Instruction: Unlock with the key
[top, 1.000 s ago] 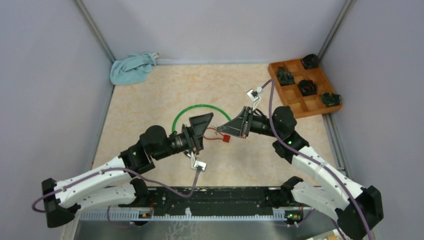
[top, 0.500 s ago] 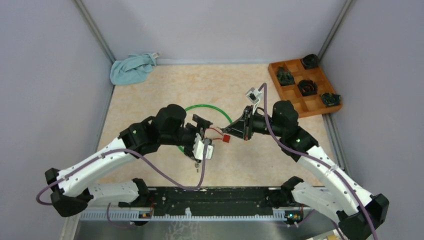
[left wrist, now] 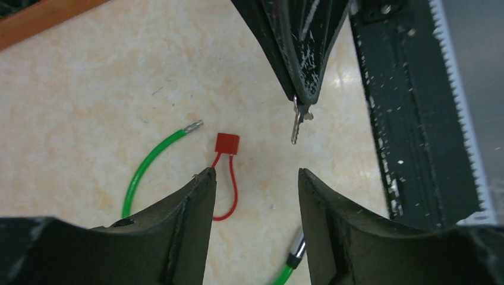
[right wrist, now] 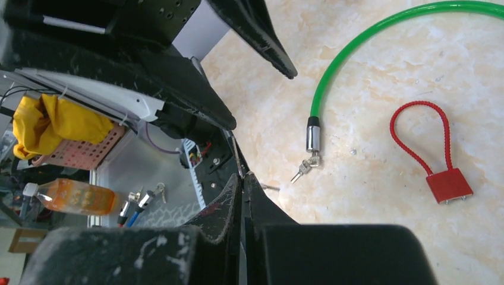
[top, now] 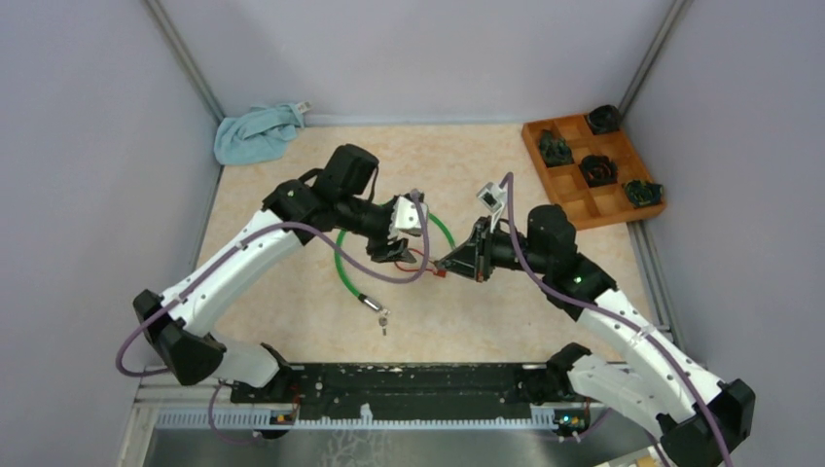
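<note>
We found the right hand (left wrist: 302, 95) clamped shut on the key (left wrist: 296, 124). In the left wrist view the key's blade stuck out from the hand's pinched tips and pointed nearly level towards the left hand. The key hung in the air above the desk and was not in any lock. The red padlock (left wrist: 227, 144) lay flat on the desk well below the key, with its thin red loop running away from the body towards the left hand (left wrist: 252, 175). That left hand was partly open and held nothing. Its two fingers (left wrist: 193, 208) stood apart and we could see bare desk between them. The fingertips were well above the red loop and did not touch it. From above, the two hands faced each other near the middle of the desk with the padlock between their tips. A green cable (top: 341, 265) curved around behind the left hand. Its metal end (right wrist: 312, 135) lay on the desk nearer the arm bases, with one key of a small bunch stuck in it. Well apart from all this, a blue cloth (top: 255, 134) was crumpled in the far left corner. A wooden tray (top: 570, 185) sat at the far right, with dark objects (top: 595, 169) in some of its compartments.
</note>
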Controlling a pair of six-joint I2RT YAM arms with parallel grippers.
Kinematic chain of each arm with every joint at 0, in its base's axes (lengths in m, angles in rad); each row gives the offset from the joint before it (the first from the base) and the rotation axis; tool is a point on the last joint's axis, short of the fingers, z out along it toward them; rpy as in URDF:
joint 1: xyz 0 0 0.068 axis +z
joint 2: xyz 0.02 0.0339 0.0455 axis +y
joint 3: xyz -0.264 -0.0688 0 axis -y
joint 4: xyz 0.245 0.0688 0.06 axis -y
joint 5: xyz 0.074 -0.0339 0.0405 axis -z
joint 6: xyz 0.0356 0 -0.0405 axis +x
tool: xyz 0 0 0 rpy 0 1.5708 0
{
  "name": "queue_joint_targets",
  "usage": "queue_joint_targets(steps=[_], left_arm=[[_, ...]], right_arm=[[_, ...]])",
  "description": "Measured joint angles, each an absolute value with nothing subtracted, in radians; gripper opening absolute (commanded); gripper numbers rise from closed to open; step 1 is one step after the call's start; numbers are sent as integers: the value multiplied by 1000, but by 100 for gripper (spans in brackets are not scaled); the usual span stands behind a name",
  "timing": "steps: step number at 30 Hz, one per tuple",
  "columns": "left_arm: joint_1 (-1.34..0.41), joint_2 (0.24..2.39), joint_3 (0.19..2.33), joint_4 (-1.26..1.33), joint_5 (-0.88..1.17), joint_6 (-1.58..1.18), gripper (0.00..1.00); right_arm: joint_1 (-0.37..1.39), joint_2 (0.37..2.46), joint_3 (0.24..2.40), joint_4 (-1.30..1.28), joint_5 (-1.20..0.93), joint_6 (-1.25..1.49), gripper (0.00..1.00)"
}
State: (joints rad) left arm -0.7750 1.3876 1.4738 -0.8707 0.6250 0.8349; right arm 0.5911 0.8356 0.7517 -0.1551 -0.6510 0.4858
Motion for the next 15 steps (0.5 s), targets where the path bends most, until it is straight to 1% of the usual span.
queue_joint_targets(steps=[5, 9, 15], left_arm=[[-682, 1433, 1500, -869, 827, 654, 58], [-665, 1408, 1472, -829, 919, 558, 57], [-666, 1390, 1439, -799, 993, 475, 56]], right_arm=[[591, 864, 756, -142, -673, 473, 0], [591, 876, 771, -139, -682, 468, 0], [593, 889, 795, -112, -684, 463, 0]])
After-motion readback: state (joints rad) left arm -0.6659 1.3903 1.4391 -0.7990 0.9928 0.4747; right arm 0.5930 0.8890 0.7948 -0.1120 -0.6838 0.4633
